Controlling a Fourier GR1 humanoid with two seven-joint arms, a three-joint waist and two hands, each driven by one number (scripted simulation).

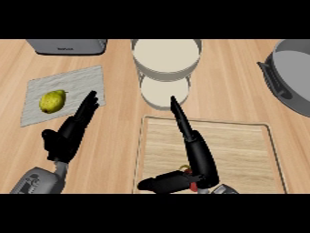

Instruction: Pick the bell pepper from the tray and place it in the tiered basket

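Note:
Only small red and yellow bits of the bell pepper [187, 170] show; my right hand hides the rest of it low on the wooden tray [244, 150]. My right hand [199, 157] lies over the pepper with its fingers straight, pointing up the view, and its thumb spread to the left. The tiered basket [166, 57] stands just beyond the tray as two white round tiers, the smaller one [162, 93] nearer the tray. My left hand [68, 134] hovers open at the left, its fingertips at the edge of a grey cloth.
A yellow-green fruit [52, 101] lies on the grey cloth [70, 82] at the left. A grey toaster [67, 45] stands at the back left. A large grey pot [305, 77] occupies the right edge.

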